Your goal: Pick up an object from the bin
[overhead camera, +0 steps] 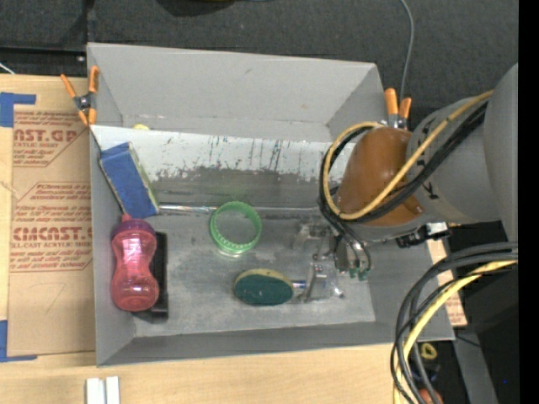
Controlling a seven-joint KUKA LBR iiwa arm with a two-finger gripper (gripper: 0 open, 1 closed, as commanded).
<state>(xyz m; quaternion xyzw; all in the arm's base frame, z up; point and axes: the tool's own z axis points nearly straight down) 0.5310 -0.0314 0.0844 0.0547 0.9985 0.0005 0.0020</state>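
Lying flat on the floor of the bin (192, 269), the dark green oval pad (263, 289) looks the handiest pick, as the claw (324, 278) hangs low just right of it. Whether the claw is apart or together I cannot tell. Left of the pad lies a pink bottle (135, 272), just behind it a green ring (235, 227), and farther back to its left a blue block (128, 180).

"ACRYLIC SHEET" on cardboard (42, 217)
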